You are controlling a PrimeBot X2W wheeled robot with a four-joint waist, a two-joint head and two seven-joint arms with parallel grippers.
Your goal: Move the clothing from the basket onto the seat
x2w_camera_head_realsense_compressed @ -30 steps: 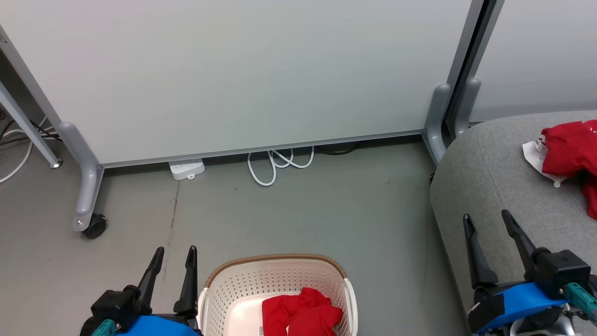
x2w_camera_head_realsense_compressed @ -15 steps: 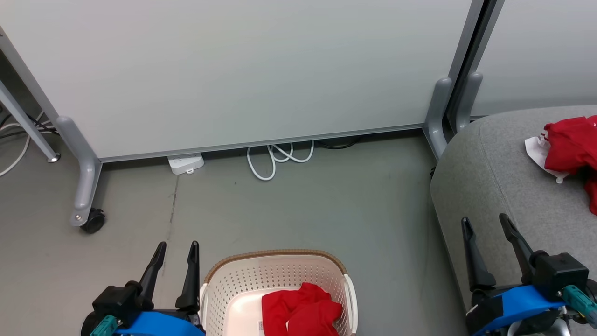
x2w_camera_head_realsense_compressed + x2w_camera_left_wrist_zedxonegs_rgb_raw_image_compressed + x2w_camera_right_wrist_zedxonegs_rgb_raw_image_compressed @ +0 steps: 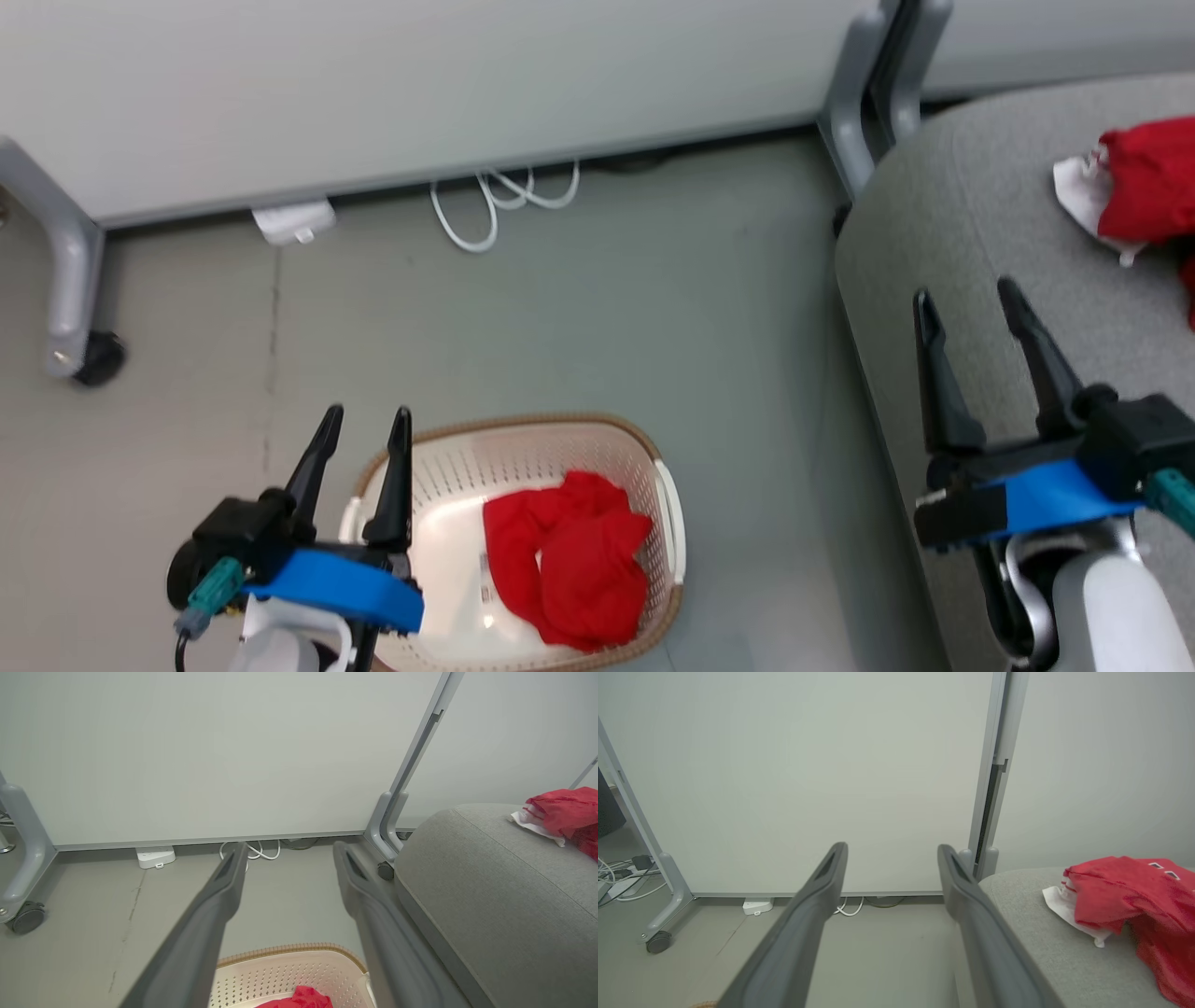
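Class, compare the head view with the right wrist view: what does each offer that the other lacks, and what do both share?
Head view: the plain red garment in the basket, and the open left pincer. Right wrist view: cables at far left. Shared: the open right pincer, the grey seat, the red-and-white garment on it, the white power strip.

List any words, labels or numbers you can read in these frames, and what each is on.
No text is legible.
Label in the basket: print too blurred to read.
White marks on the garment on the seat: too small to read.
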